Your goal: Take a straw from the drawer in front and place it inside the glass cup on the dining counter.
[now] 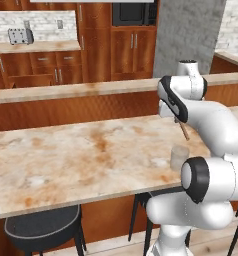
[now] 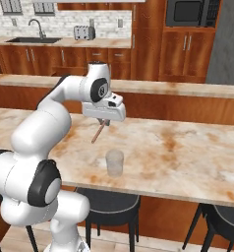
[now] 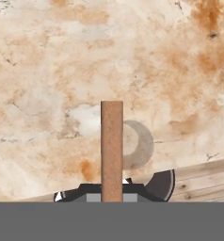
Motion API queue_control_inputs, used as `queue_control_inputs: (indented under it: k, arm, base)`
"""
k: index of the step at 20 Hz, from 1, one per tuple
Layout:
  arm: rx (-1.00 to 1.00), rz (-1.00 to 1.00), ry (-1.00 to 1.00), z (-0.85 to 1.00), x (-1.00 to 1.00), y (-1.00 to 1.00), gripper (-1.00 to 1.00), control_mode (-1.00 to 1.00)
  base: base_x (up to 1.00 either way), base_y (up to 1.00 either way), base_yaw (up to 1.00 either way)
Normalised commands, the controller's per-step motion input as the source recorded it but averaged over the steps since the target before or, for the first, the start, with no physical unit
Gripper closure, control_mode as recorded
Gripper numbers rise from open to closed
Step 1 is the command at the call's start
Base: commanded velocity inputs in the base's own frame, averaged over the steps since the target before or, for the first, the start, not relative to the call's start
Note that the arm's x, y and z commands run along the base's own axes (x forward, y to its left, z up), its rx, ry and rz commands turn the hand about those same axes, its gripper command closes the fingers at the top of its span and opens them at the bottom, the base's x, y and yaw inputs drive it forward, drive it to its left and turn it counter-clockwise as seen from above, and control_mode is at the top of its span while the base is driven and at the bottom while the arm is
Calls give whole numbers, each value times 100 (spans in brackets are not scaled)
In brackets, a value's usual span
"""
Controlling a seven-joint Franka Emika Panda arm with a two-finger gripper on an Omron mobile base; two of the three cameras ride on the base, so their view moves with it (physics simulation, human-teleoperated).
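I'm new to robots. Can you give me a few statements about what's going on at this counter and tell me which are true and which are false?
1. The pincer holds the straw. True.
2. The straw is already in the glass cup. False: it hangs in the air above the counter.
3. The glass cup stands upright near the counter's front edge. True.
4. The glass cup lies on a stool. False: it stands on the counter.
5. The straw hangs tilted. True.
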Motion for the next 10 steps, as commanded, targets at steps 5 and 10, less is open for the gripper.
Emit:
queue_control_inputs:
  k: [5, 10]
  arm:
    - [0, 1, -3, 0, 0, 0, 100, -100]
    - [0, 1, -5, 2, 0, -10, 100, -100]
  base:
    - [0, 0, 0]
    - [0, 0, 0]
